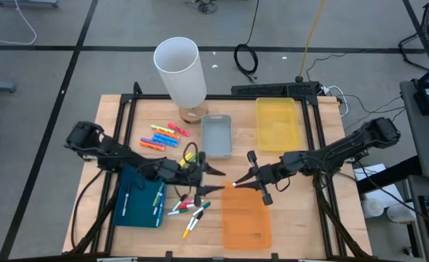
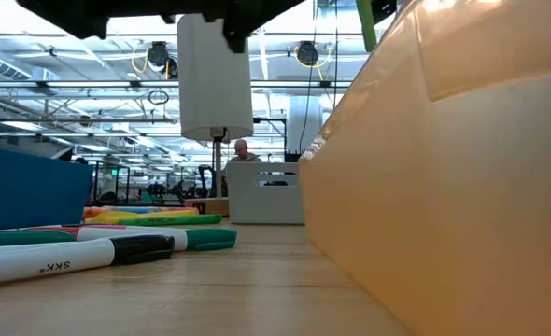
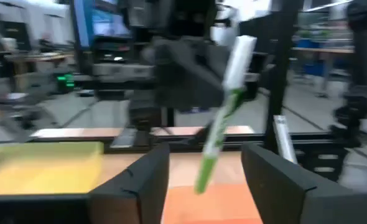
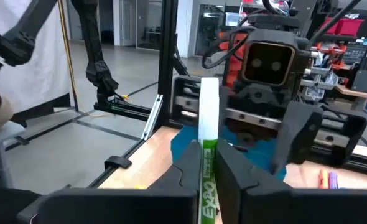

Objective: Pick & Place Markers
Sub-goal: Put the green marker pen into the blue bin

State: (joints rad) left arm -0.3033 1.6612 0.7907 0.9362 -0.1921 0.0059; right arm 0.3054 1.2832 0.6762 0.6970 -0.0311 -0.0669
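The markers (image 1: pixel 163 136) mostly lie loose on the worktop (image 1: pixel 113 116); my right end effector (image 1: pixel 238 183) pinches a green one (image 4: pixel 207 163), my left end effector (image 1: pixel 213 180) wide.

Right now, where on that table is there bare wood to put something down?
Bare wood lies right of the orange tray, below the yellow tray. It is crowded mid-table, where the left tool and right tool meet above the orange tray's back edge.

Bright overhead light; left wrist view motion-blurred.
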